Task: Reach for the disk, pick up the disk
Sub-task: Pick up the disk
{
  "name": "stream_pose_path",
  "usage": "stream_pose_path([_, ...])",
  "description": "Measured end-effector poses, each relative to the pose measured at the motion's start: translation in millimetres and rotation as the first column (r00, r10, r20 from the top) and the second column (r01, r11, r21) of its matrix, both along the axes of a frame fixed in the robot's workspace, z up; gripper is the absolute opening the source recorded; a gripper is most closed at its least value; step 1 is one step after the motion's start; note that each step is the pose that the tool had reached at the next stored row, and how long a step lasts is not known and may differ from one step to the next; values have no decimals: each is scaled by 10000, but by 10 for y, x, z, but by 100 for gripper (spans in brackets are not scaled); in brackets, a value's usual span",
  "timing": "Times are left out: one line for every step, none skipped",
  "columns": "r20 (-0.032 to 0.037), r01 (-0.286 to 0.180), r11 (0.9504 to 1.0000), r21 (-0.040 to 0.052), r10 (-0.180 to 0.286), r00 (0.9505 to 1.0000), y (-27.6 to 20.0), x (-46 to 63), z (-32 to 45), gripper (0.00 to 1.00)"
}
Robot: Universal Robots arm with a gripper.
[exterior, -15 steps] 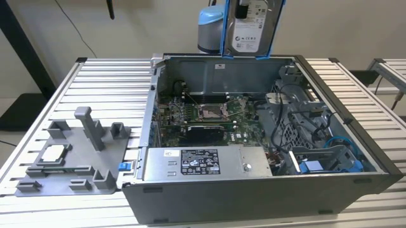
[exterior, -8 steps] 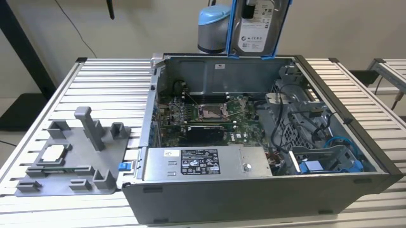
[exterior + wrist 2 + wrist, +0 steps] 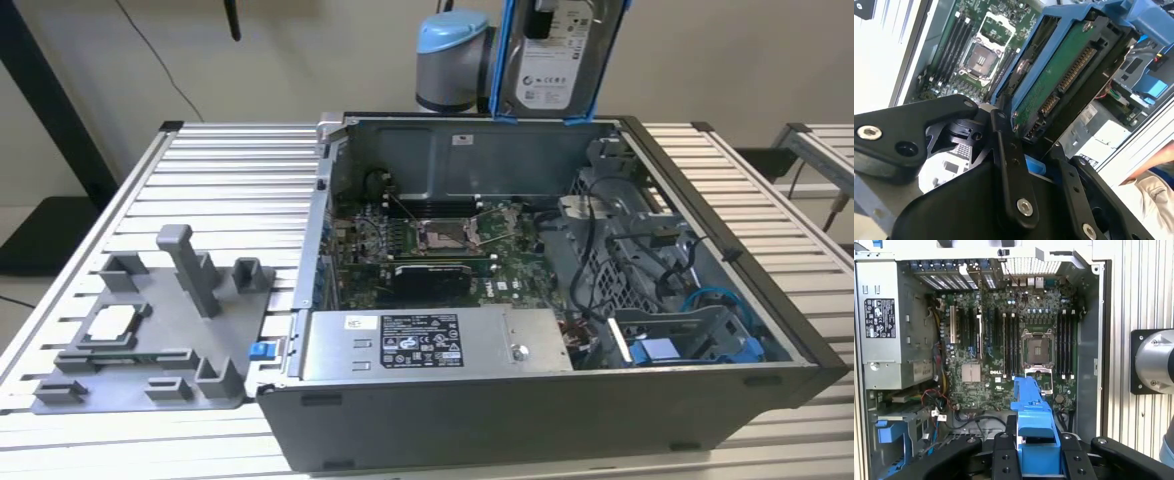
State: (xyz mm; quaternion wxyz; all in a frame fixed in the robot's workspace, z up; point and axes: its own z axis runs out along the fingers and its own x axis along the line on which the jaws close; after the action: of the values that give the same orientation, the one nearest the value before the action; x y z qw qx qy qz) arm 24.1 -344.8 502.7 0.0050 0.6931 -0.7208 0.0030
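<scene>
1. The black two-finger claw [image 3: 1028, 132] is clenched on the flat silver-grey hard disk [image 3: 558, 60] with its white label and bright blue plastic bracket. The black fingers [image 3: 1013, 170] press on both sides of the disk's blue frame.
2. Exterior view: the disk hangs upright in the air at 12 o'clock of the open dark grey computer case [image 3: 561, 400], above its far wall. Label faces the camera. The disk touches nothing below it.
3. Second wrist view: the disk's green circuit-board side and connector edge show between the fingers, with the blue bracket running along its edges.
4. First wrist view: the blue bracket sits between the two finger bars, with the green motherboard [image 3: 1004, 355] well below it.
5. The case lies open-side up on the ribbed aluminium tabletop [image 3: 227, 160]. The motherboard is at its centre and the silver power supply box [image 3: 427, 342] is at about 8 o'clock.
6. A blue plastic bay [image 3: 674, 345] sits inside the case at about 4 o'clock.
7. A grey plastic fixture with upright posts [image 3: 160, 330] sits on the tabletop at 9 o'clock of the case, just beside it.
8. The grey arm joint with a light blue cap [image 3: 451, 60] is at 11 o'clock, behind the case and just beside the disk.
</scene>
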Motion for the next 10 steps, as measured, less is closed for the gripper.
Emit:
stream_pose_path([0,0,10000,1,0,10000,1,19,0,0])
stream_pose_path([0,0,10000,0,0,10000,3,38,0,0])
stream_pose_path([0,0,10000,0,0,10000,5,60,0,0])
stream_pose_path([0,0,10000,0,0,10000,7,85,0,0])
stream_pose_path([0,0,10000,-1,0,10000,9,109,0,0])
stream_pose_path([0,0,10000,1,0,10000,11,135,0,0])
stream_pose_path([0,1,10000,1,-1,10000,13,163,-1,0])
stream_pose_path([0,0,10000,0,0,10000,16,193,0,0])
stream_pose_path([0,0,10000,1,0,10000,19,225,0,0])
stream_pose_path([0,0,10000,1,0,10000,21,254,0,0])
